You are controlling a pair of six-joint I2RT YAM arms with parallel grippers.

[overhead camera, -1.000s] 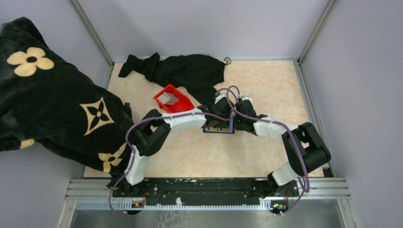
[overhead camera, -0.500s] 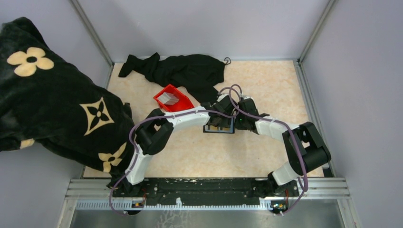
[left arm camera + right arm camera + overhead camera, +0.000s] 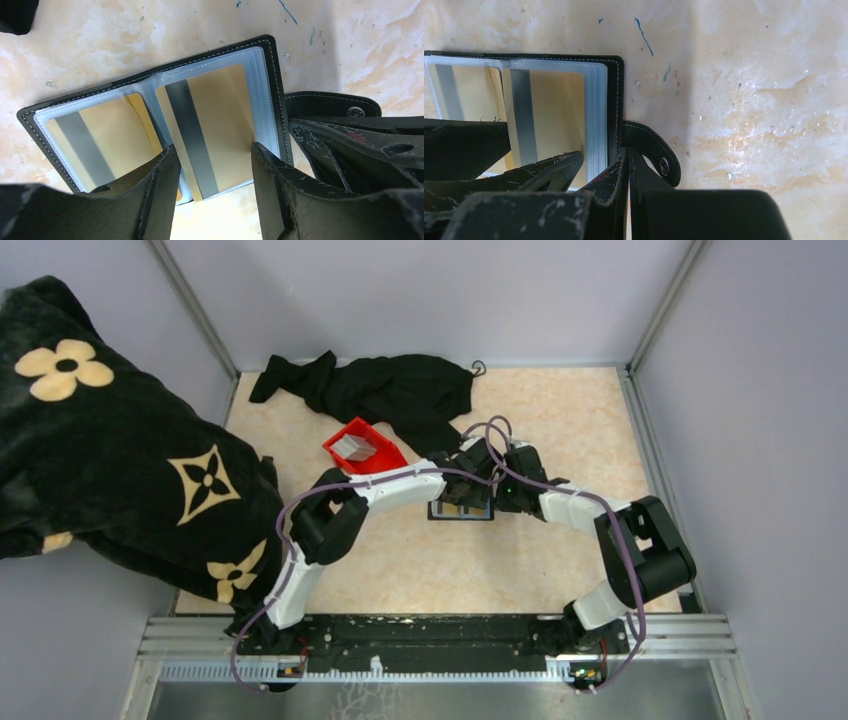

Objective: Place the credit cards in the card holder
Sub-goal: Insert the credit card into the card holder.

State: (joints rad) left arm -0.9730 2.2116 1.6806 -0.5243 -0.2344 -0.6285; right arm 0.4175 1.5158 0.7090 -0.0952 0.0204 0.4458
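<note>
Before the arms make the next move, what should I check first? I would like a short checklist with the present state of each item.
1. Black folding card holder lies open on the table: ok.
2. Left gripper is free of the right-hand gold card with a grey stripe: ok, jaws open, astride it.
3. That card is fully inside its clear sleeve: cannot tell.
4. Right gripper steadies the holder: cannot tell; it is shut at the holder's edge, by the black snap strap.
5. Red plastic bin is emptied of cards: not ok, grey-white cards lie in it.
</note>
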